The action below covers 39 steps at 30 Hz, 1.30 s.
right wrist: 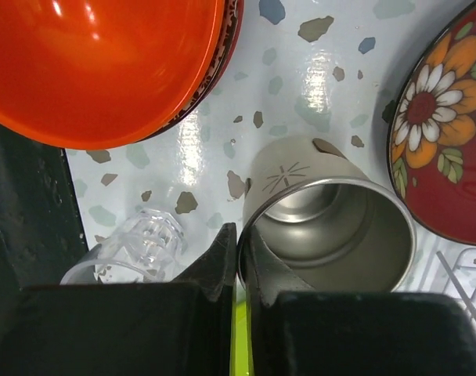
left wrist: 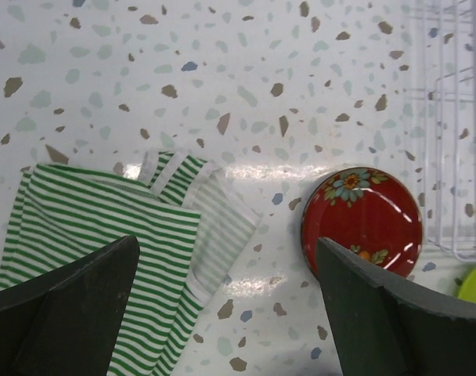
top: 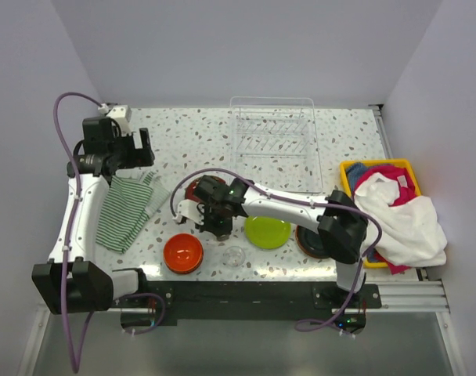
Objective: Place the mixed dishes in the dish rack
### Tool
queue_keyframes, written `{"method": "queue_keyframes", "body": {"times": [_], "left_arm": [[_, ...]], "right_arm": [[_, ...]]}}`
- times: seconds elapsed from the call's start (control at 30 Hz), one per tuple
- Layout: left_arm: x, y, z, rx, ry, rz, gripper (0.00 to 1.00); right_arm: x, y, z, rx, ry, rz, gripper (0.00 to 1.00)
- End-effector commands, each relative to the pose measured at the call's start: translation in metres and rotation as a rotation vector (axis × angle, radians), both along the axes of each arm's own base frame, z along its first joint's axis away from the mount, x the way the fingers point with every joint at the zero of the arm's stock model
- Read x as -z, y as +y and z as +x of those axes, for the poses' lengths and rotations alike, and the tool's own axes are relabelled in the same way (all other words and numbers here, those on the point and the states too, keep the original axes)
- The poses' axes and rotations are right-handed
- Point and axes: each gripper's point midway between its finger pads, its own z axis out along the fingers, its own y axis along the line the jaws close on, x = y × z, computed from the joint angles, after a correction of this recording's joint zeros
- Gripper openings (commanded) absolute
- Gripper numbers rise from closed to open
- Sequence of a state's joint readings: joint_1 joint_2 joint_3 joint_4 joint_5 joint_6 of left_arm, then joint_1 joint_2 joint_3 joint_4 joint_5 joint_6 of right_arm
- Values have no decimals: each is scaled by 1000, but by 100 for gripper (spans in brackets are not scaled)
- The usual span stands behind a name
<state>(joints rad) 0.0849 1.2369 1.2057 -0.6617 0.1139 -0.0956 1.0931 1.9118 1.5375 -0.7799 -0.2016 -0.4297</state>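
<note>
— Right hand (right wrist: 239,239), first entry: how was it logged?
— Narrow. Its two fingers pinched the wall of the steel cup (right wrist: 332,227), one outside the rim and one inside. The cup's mouth faced up, just beside the dark red plate (right wrist: 449,133) and apart from it. Whether the cup rested on the bench (top: 191,133) or was raised off it could not be told.
— Left hand (left wrist: 226,243)?
— Wide, with nothing between the fingers. It hung above the bench to the left of the dark red plate, near the striped cloth (left wrist: 97,227).
— Other dishes?
— One orange bowl (top: 183,251), rim up, on the dark red plate's near side. One glass (top: 234,256), also on its near side and further right than the bowl. One lime green plate (top: 267,232), flat, to the right of the dark red plate.
— Dish rack (top: 273,141)?
— It stood beyond the dark red plate and to its right, toward the bench's far edge. Every dish listed lay outside it.
— Sundries?
— One yellow bin (top: 349,168) heaped with coloured cloths (top: 398,223), well to the right of the dark red plate.
</note>
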Motion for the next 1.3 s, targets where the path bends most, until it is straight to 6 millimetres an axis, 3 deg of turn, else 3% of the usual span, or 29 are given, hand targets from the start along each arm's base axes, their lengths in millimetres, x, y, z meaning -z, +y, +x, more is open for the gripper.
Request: {"method": "queue_keyframes", "body": {"times": [0.0,0.07,0.13,0.17,0.2,0.27,0.3,0.33,0.37,0.4,0.43,0.47,0.5,0.53,0.57,0.6,0.63,0.67,0.7,0.73,0.83,0.87,0.97,1.0,1.07,1.27], "left_arm": [[-35,-33,20,104,-71,-176,100],[-48,-44,30,134,-109,-241,100],[-74,-66,40,226,-198,-342,100],[-81,-73,43,261,-231,-382,100],[-104,-86,49,315,-315,-453,100],[-117,-99,53,365,-353,-554,99],[-136,-104,59,378,-409,-622,99],[-145,-108,62,398,-430,-666,99],[-153,-118,66,437,-422,-781,99],[-155,-123,68,455,-402,-848,98],[-142,-126,80,445,-345,-926,97],[-145,-132,81,444,-283,-1045,95],[-140,-137,87,430,-235,-1070,95],[-131,-141,100,423,-200,-1079,96],[-129,-145,101,446,-177,-1100,96],[-125,-154,100,466,-153,-1119,96],[-110,-158,105,451,-110,-1143,96],[-108,-162,103,452,-77,-1185,96],[-99,-169,103,447,-35,-1215,96],[-82,-172,104,410,22,-1244,96],[-59,-172,109,342,87,-1281,96],[-53,-186,104,353,133,-1289,96],[-38,-193,103,306,216,-1317,98],[-36,-196,102,304,229,-1320,98],[-30,-201,101,290,263,-1326,98],[-12,-210,99,244,362,-1357,99]], "right_arm": [[-66,8,3,-11,-73,127,0],[-88,8,4,-18,-99,159,0],[-117,5,7,-48,-158,205,0],[-132,9,14,-41,-210,255,0],[-146,7,16,-42,-257,298,0],[-176,15,36,-8,-400,412,0],[-166,11,41,-1,-442,410,0],[-189,6,46,26,-518,482,0],[-216,11,66,88,-654,578,0],[-202,3,71,112,-697,574,0],[-215,-2,75,138,-764,622,0],[-246,-3,86,184,-889,723,0],[-229,-6,87,186,-908,723,0],[-231,-6,91,205,-941,750,0],[-246,-5,97,248,-989,820,0],[-242,-10,107,282,-1009,812,0],[-238,-10,112,293,-1026,816,0],[-245,-10,119,308,-1085,855,0],[-227,-13,125,298,-1110,827,0],[-224,-14,129,303,-1148,825,0],[-227,-15,142,353,-1246,861,0],[-223,-13,144,358,-1246,855,0],[-226,-9,148,352,-1292,835,0],[-217,-7,152,344,-1305,812,0],[-224,-9,154,350,-1378,820,0],[-210,1,162,322,-1382,777,0]]}}
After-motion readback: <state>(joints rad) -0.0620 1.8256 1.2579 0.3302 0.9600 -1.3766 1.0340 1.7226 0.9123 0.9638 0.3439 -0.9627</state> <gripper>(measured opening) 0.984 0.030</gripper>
